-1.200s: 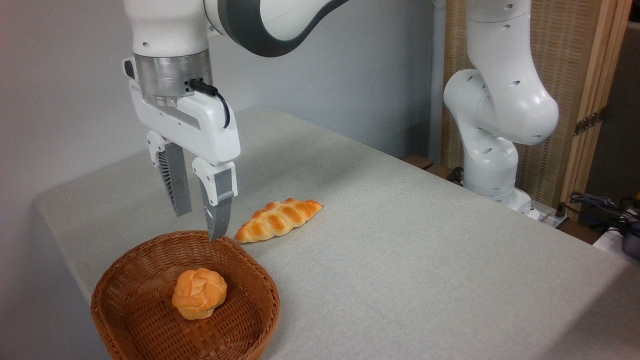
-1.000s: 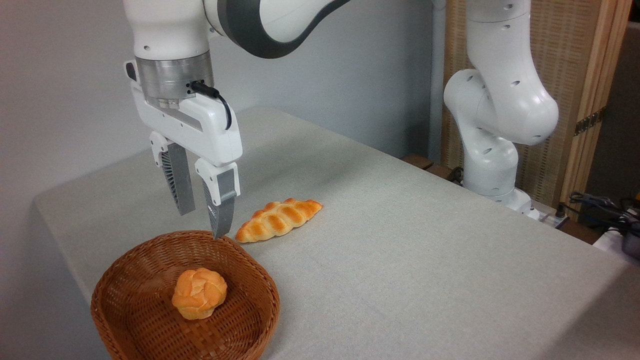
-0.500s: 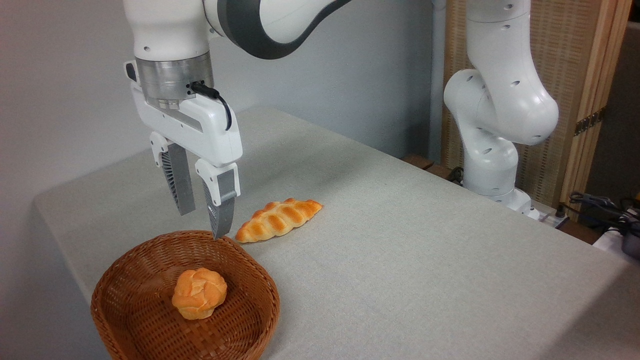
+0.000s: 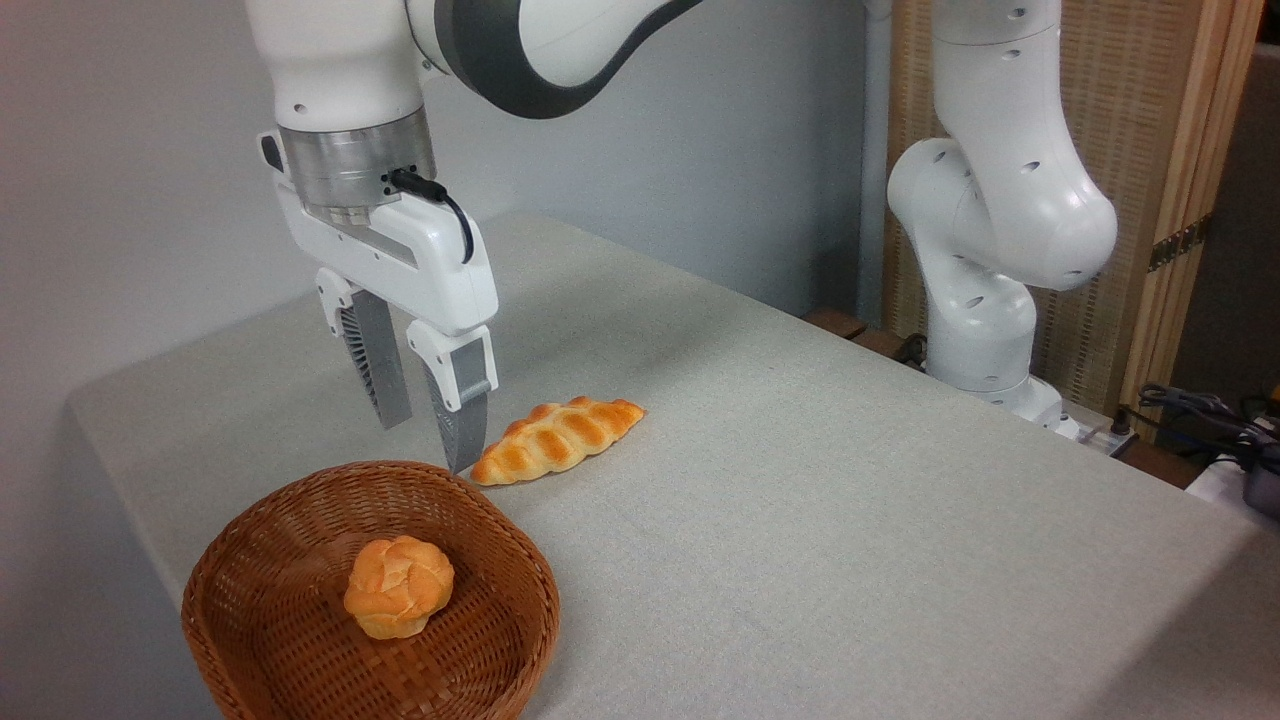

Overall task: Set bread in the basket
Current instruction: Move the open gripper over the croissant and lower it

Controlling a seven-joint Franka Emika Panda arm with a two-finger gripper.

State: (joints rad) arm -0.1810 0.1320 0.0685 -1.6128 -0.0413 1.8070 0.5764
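Observation:
The long braided bread (image 4: 558, 438) lies on the grey tabletop, just right of the basket's far rim. The round reddish-brown wicker basket (image 4: 250, 520) sits at the front left. A small knotted orange bun (image 4: 399, 585) rests inside it. My gripper (image 4: 428, 445) hangs above the basket's far rim, open with nothing between its fingers. Its nearer fingertip (image 4: 463, 452) is close to the loaf's left tip, still above the table.
The arm's white base (image 4: 985, 300) stands at the table's far right edge. Cables (image 4: 1200, 410) lie beyond that edge. A wooden screen (image 4: 1150, 150) is behind. The table's left edge (image 4: 110, 480) runs close to the basket.
The gripper has barely moved, still over the basket's rim near the loaf's left end. Its fingers stay open. Loaf, bun and basket have not moved.

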